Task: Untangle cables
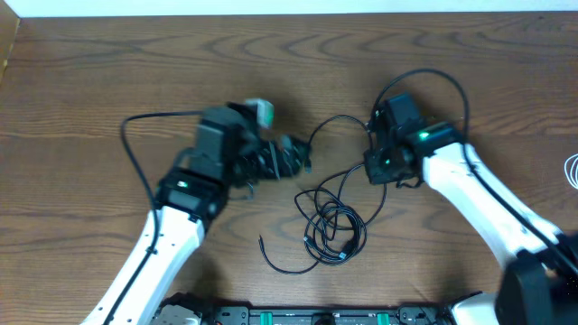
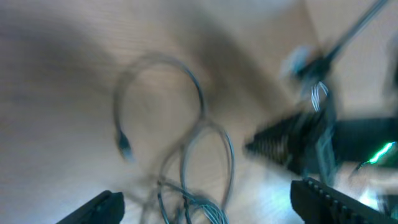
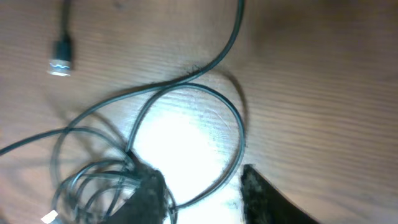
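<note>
Left arm: my white left arm (image 1: 167,244) reaches in from the lower left; its far end is blurred from overhead.
Left gripper: my left gripper (image 2: 206,198) stands wide open and holds nothing. Only the two dark tips show in the wrist view, the rest cut off by the bottom edge.
Left wrist view: badly blurred. Grey loops, one small plug (image 2: 124,147) and my right gripper are what I can make out.
Cables: the black cables (image 1: 332,226) lie in a loose coiled heap on the wooden table (image 1: 81,63), between my two grippers and nearer the front edge. How the loops cross I cannot tell.
Right gripper: my right gripper (image 3: 200,177) is partly open. One thin strand crosses the gap, and coils lie below one of my fingers (image 3: 149,196). It does not look pinched.
Far right: a thin white cord (image 1: 572,171) is cut off by the overhead frame's edge, well apart from the heap.
</note>
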Controlling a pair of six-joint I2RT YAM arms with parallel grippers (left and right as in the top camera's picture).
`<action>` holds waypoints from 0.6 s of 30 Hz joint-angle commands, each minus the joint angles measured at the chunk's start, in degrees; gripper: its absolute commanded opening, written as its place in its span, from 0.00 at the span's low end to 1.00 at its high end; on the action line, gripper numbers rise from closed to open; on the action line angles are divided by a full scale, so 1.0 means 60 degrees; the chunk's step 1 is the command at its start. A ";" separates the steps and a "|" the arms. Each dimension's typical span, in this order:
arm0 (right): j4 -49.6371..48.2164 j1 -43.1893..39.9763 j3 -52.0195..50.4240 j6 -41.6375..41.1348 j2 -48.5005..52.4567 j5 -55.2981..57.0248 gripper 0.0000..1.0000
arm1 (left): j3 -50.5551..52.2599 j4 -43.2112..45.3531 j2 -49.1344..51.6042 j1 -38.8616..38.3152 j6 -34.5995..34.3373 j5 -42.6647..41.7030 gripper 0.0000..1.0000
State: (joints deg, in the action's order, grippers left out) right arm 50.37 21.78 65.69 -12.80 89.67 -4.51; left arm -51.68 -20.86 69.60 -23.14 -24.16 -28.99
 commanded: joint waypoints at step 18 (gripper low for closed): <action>0.1038 -0.1330 0.0816 -0.0503 -0.5282 0.0233 0.99 | 0.0047 -0.0692 0.3956 -0.3982 0.3668 0.4972 0.94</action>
State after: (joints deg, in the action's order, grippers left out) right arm 56.45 14.09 69.87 -14.94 59.72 -3.42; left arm -51.66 -24.93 90.41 -46.94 -4.34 -2.11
